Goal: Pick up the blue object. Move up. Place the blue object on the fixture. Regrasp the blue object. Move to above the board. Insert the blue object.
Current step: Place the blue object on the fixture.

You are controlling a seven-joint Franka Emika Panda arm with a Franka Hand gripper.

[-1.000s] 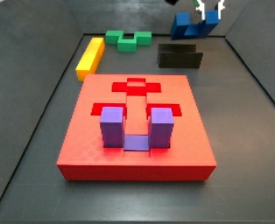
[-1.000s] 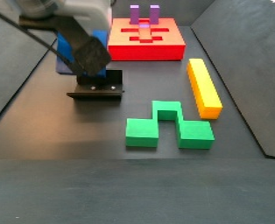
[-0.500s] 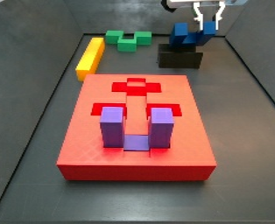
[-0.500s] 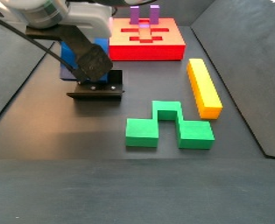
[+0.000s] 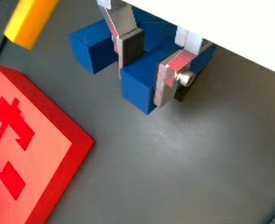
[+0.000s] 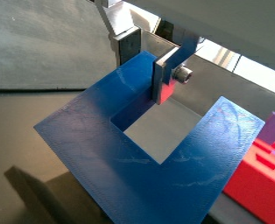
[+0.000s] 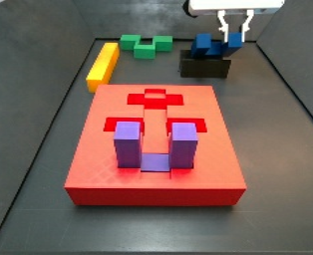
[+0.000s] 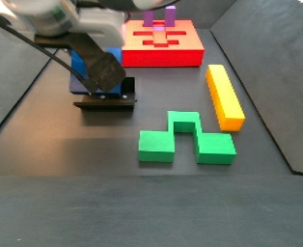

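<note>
The blue object (image 7: 204, 45) is a dark blue U-shaped block held just above the fixture (image 7: 206, 68), a small dark holder at the far right of the floor. My gripper (image 7: 235, 38) is above the fixture, shut on one prong of the blue object. Both wrist views show that prong between the silver fingers of the gripper (image 5: 151, 63) (image 6: 150, 59), with the blue object (image 5: 140, 87) (image 6: 105, 122) spreading out below. In a side view the arm hides most of the blue object (image 8: 77, 60) over the fixture (image 8: 109, 100). The red board (image 7: 106, 169) (image 8: 161, 56) lies mid-floor.
A purple U-shaped block (image 7: 156, 144) stands in the board's near cutout. A green block (image 7: 146, 45) (image 8: 182, 140) and a yellow bar (image 7: 104, 62) (image 8: 224, 95) lie on the dark floor beside the board. Grey walls ring the floor.
My gripper has come down with the blue object from mid-air to just above the fixture. Its fingers stay closed on the prong. Nothing else has moved.
</note>
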